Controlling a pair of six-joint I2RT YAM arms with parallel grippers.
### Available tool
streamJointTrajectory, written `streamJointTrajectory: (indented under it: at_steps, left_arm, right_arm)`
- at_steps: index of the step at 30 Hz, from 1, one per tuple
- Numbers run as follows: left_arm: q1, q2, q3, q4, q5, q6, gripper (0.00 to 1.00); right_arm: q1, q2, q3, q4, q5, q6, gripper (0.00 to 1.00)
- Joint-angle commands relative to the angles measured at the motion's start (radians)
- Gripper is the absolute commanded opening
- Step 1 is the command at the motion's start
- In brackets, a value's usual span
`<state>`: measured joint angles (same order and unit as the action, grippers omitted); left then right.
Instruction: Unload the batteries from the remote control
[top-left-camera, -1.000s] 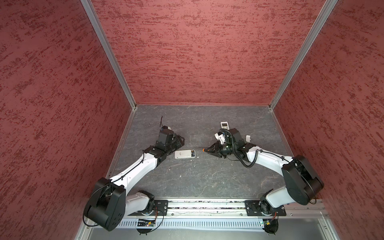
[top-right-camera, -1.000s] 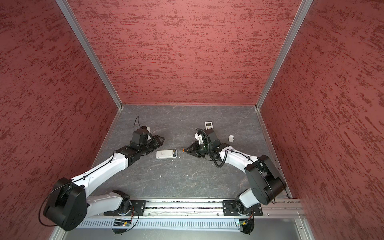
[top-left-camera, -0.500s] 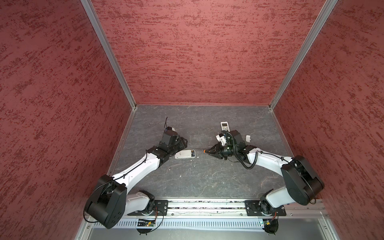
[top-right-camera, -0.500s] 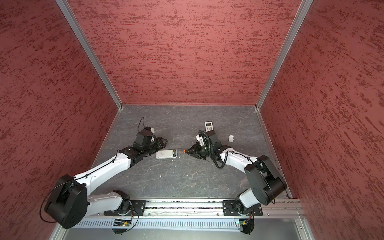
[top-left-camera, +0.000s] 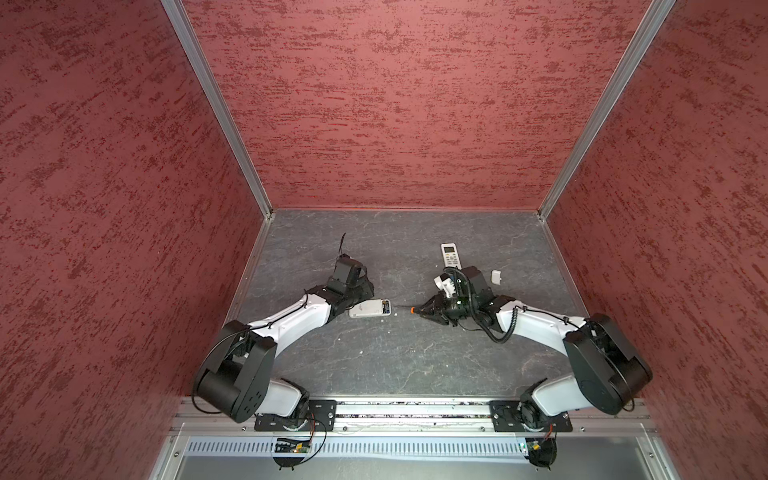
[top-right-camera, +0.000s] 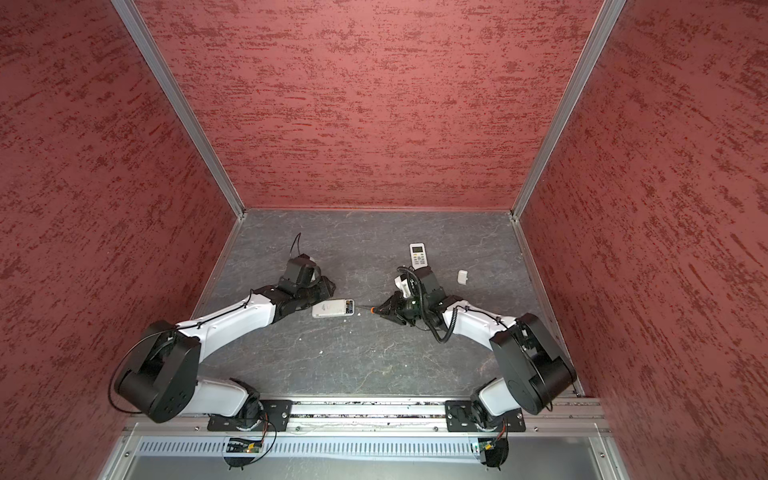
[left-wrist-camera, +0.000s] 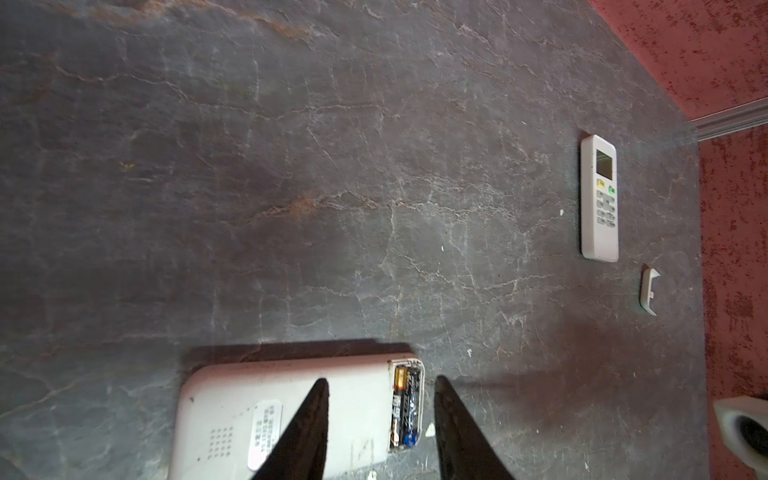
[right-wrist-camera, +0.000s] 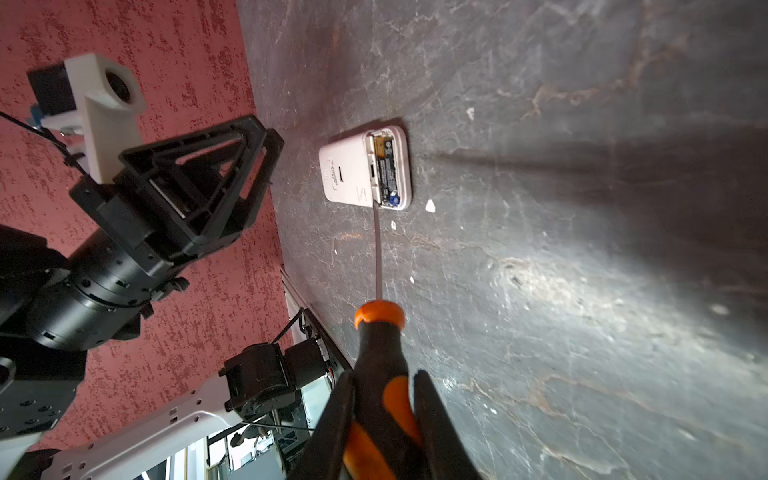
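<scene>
The white remote control (top-left-camera: 368, 309) (top-right-camera: 330, 309) lies face down on the grey floor, its end compartment uncovered. Two dark batteries (left-wrist-camera: 405, 409) (right-wrist-camera: 388, 170) sit side by side in that compartment. My left gripper (left-wrist-camera: 380, 382) (top-left-camera: 363, 296) is open just above the remote's compartment end. One finger is over the remote's back and one is past its end. My right gripper (right-wrist-camera: 384, 374) (top-left-camera: 430, 311) is shut on the orange-and-black screwdriver (right-wrist-camera: 379, 332) (top-right-camera: 374, 309). The thin shaft of the screwdriver reaches the remote's edge at a corner of the compartment.
A second white remote (top-left-camera: 451, 255) (left-wrist-camera: 599, 199) lies face up farther back. A small white cover (top-left-camera: 496, 276) (left-wrist-camera: 649, 291) rests to its right. A white chip (right-wrist-camera: 430, 205) lies beside the open remote. Red walls enclose the floor on three sides.
My left gripper has come down and forward over the remote's open end, and its jaws have narrowed. The right gripper with the screwdriver has come down a little.
</scene>
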<state>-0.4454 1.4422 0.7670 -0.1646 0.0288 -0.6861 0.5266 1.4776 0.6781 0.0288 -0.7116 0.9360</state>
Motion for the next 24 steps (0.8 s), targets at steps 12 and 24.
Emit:
streamJointTrajectory:
  at_steps: [12, 24]
  left_arm:
    - [0.04, 0.154, 0.063, 0.06, 0.051, 0.031, 0.39]
    - [0.048, 0.217, 0.044, 0.102, 0.08, 0.017, 0.36]
  right_arm:
    - [0.043, 0.089, -0.026, 0.085, -0.037, -0.021, 0.0]
    - [0.056, 0.139, -0.015, 0.151, -0.035, -0.003, 0.0]
